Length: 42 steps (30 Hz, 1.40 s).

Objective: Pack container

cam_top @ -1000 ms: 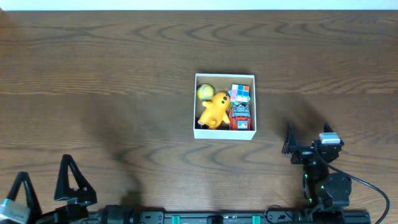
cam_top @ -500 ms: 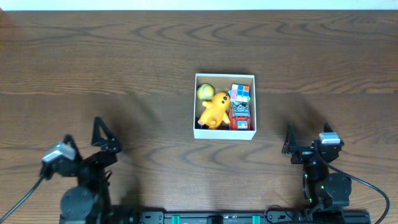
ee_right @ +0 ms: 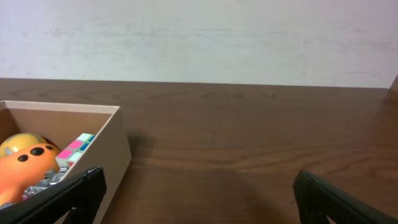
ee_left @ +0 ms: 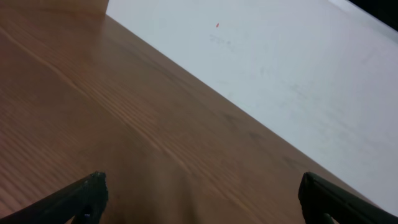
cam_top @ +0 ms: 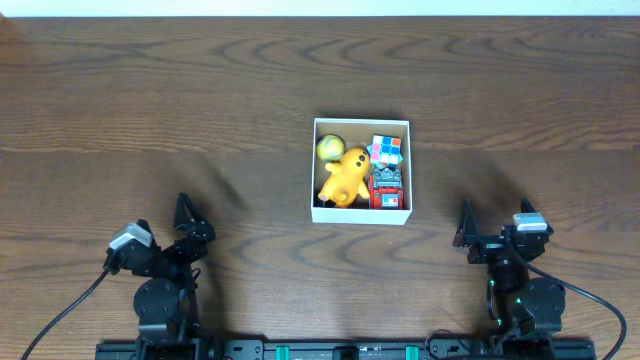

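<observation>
So the container [cam_top: 360, 217] isn't going anywhere, it's sitting in the same spot as a second ago, a bit right of the middle of the wooden table [cam_top: 200, 100], and nothing inside has shifted either. It's looking like a shallow square box, white outside, brown inside, no lid. It's holding four toys packed close: a yellow duck-like figure [cam_top: 344, 177] lying in the left half, a yellow-green ball [cam_top: 328, 148] tucked in the far left corner, a coloured puzzle cube [cam_top: 386, 150] in the far right corner, and a red toy [cam_top: 388, 186] just in front of the cube, too small to tell what it is. The right wrist view is catching the box's far right corner [ee_right: 115, 158] at the left edge with the yellow figure [ee_right: 22, 158] peeking over the rim.

The real change is the left gripper [cam_top: 160, 228]: a second ago it was hanging at the bottom left corner, and now it's sitting further right and further in, well apart from the box, fingers spread wide with nothing between them [ee_left: 205, 199]. The right gripper [cam_top: 497, 228] is staying parked near the box's front right side, not touching it, jaws also wide apart and empty [ee_right: 196, 193]
</observation>
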### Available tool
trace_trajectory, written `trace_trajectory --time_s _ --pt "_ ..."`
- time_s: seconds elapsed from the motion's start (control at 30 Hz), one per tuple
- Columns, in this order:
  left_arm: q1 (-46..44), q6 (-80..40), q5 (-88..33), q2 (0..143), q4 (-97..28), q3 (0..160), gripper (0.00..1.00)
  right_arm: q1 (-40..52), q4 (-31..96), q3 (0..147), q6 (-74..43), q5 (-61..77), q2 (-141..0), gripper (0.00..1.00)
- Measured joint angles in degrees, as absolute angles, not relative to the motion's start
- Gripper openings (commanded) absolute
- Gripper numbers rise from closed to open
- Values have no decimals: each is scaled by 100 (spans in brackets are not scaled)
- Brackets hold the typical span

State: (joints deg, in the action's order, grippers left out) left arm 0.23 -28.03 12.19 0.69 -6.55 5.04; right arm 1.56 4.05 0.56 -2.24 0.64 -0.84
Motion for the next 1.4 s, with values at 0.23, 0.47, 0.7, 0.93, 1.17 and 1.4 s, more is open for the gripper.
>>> trace_trajectory --time_s 0.23,0.47,0.7,0.93,1.17,1.4 --pt "23 -2241 1219 62 -617 504 98 156 405 56 -224 64 -84 99" --pt "23 -1752 1216 62 -609 353 98 156 405 56 -222 64 -84 99" --pt "14 -1365 1208 58 -344 259 98 156 403 56 -222 64 -82 99" --pt "-5 -1052 1201 58 -224 215 98 156 405 56 -222 64 -82 99" --pt "-5 -755 1201 58 -183 196 98 156 403 56 -222 64 -82 99" --pt "-5 -652 1201 58 -183 196 98 156 403 56 -220 64 -82 99"
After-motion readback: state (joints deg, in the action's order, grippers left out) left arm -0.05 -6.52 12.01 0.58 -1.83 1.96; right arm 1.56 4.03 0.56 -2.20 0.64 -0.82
